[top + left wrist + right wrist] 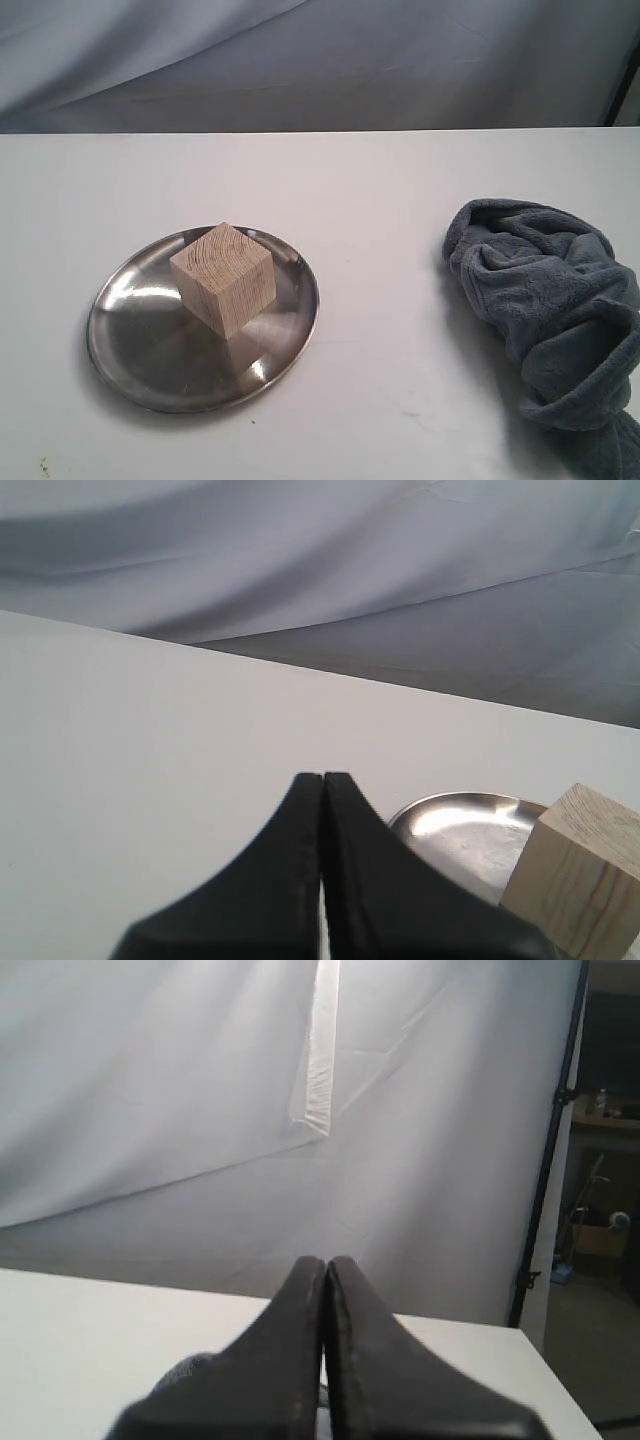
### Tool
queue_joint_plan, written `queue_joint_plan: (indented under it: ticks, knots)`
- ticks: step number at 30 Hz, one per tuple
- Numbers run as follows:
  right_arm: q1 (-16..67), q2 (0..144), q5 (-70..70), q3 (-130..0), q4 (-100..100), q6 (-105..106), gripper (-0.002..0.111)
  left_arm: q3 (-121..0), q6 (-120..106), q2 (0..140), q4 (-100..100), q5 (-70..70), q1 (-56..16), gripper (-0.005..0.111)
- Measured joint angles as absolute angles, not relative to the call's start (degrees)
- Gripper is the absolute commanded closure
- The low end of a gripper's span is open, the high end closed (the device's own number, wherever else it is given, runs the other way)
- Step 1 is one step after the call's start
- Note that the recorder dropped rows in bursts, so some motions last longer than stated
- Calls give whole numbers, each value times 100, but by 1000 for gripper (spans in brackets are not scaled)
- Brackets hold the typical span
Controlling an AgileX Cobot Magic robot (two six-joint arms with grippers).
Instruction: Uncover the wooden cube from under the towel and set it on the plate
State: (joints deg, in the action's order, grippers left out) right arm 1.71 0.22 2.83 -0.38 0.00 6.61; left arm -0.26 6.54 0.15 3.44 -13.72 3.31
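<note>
1. Clearly, the wooden cube [222, 278] stands uncovered on the plate [140, 350], a little toward its far side, with one corner turned to the exterior camera. Its whole base seems to rest inside the rim.
2. The towel [550, 300] lies crumpled on the right part of the desk [380, 200], well apart from the plate. Part of it runs out of the picture.
3. The left pincer [323, 780] is closed, with nothing between its jaws. In its wrist view the plate and the cube appear just beyond the tips, so I judge that it is near them.
4. The right pincer [326, 1262] is closed too, and empty. A dark fuzzy shape beside it is probably the towel, but I cannot be sure.
5. Neither arm shows in the exterior view.
6. In my judgement the placing is done, and only a clean move away is needed.
7. The main risk is on the left side. A sideways or forward move of that closed pincer can, if it also dips, hit the rim or the cube. The steel is smooth, so the cube may slide or tip off, or the plate may shift.
8. A smaller risk is on the right. If the pincer catches the thick cloth, it may drag the towel toward the plate or off the desk.
</note>
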Motion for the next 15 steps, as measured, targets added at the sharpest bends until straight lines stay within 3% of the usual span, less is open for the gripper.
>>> queue_joint_plan:
  ticks: [15]
  knots:
    - [171, 22, -969, -20, 0, 730, 108, -26, 654, 15, 344, -1372, 331, 107]
